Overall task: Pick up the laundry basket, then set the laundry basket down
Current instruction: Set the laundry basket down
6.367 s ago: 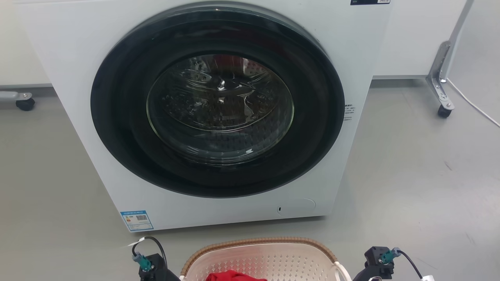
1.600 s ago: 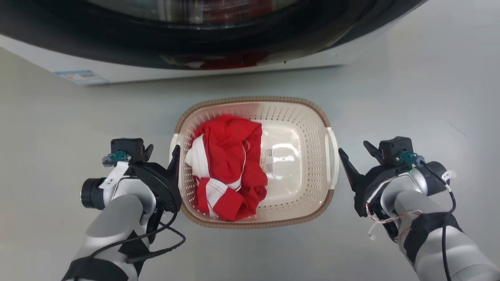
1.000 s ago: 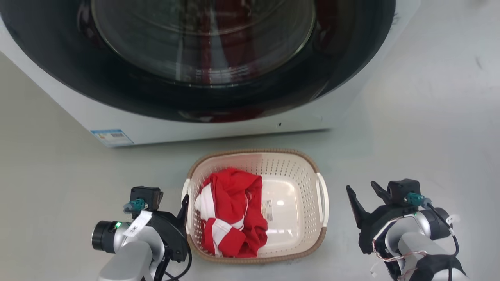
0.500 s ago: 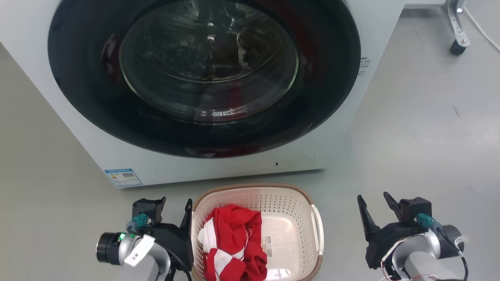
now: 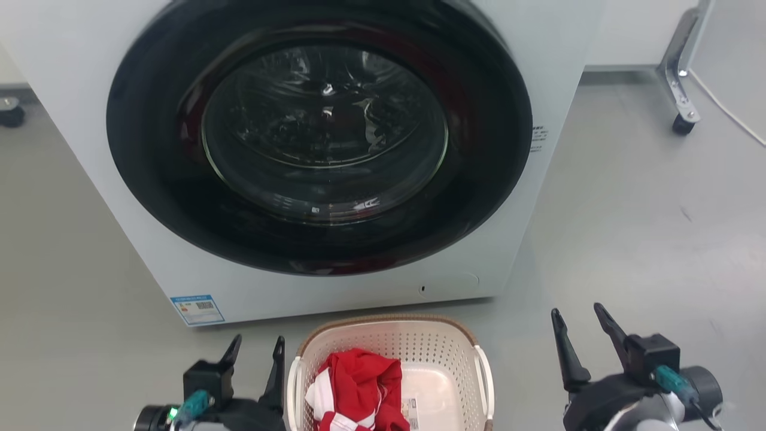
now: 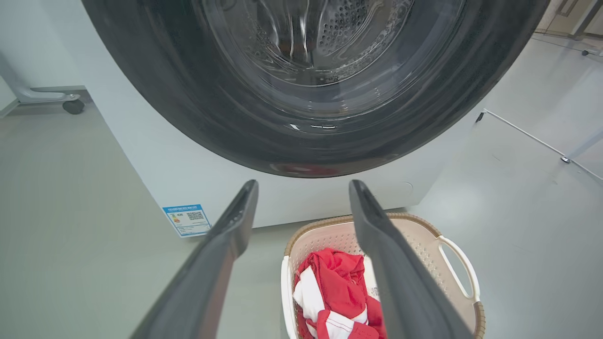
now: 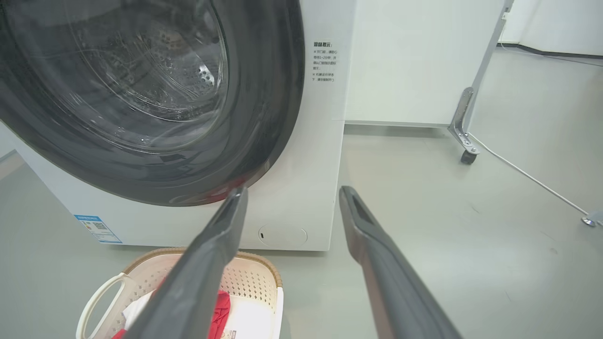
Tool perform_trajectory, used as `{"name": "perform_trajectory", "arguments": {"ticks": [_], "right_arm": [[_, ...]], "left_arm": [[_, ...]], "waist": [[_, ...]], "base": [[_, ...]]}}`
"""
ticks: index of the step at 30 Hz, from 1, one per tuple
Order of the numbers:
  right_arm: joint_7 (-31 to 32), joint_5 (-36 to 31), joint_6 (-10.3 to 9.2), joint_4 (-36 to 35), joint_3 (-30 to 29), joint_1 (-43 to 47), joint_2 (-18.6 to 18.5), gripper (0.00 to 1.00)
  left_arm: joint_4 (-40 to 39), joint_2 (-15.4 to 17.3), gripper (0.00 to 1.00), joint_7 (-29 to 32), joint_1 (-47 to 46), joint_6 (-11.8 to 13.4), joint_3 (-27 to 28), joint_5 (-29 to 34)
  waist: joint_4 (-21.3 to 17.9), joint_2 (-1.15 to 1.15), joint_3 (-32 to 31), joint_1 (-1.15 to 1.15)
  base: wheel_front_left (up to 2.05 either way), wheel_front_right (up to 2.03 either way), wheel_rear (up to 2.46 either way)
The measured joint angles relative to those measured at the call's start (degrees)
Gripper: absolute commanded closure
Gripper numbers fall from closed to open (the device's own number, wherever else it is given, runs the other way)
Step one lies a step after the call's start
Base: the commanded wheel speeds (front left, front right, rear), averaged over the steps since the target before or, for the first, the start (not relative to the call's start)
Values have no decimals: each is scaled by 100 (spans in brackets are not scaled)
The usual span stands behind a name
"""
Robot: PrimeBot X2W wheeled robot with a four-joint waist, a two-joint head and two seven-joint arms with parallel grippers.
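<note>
The laundry basket [image 5: 383, 319] sat before a washer [image 5: 556, 72] with a small blue label [image 5: 197, 309], its print unreadable. The left gripper [image 5: 258, 339] and right gripper [image 5: 575, 309] had jaws apart.

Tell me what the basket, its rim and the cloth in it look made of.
Basket: seemingly moulded plastic, cream and smooth, with even rows of small holes through the walls. Rim: brown with a woven-look texture, probably moulded plastic too, possibly wicker. Cloth: soft red and white fabric, matte, crumpled in folds.
</note>
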Motion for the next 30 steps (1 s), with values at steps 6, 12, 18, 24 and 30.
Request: {"name": "perform_trajectory", "arguments": {"ticks": [6, 12, 18, 24, 30], "right_arm": [[0, -198, -49, -676, -238, 700, -53, 0], [0, -341, -94, -1337, -510, 1462, -107, 0], [0, -545, -99, -1760, -736, 1817, -113, 0], [0, -686, -99, -2024, -1087, 2089, -73, 0], [0, -873, -100, -2220, -1223, 2223, 47, 0]], "left_arm": [[-951, 90, 0, 0, 711, 92, 230, 330], [-1949, 129, 0, 0, 1440, 97, 568, 661], [-2420, 36, 0, 0, 1892, 97, 1157, 1018], [-2805, -98, 0, 0, 2264, 97, 1472, 1325], [-3103, -258, 0, 0, 2458, 97, 1629, 1493]], "waist": [[-12, 0, -281, 0], [16, 0, -548, -1], [28, 1, -585, 0], [15, 1, -573, 1], [14, 1, -541, 1]], "base": [[0, 0, 0], [0, 0, 0], [0, 0, 0], [0, 0, 0], [0, 0, 0]]}}
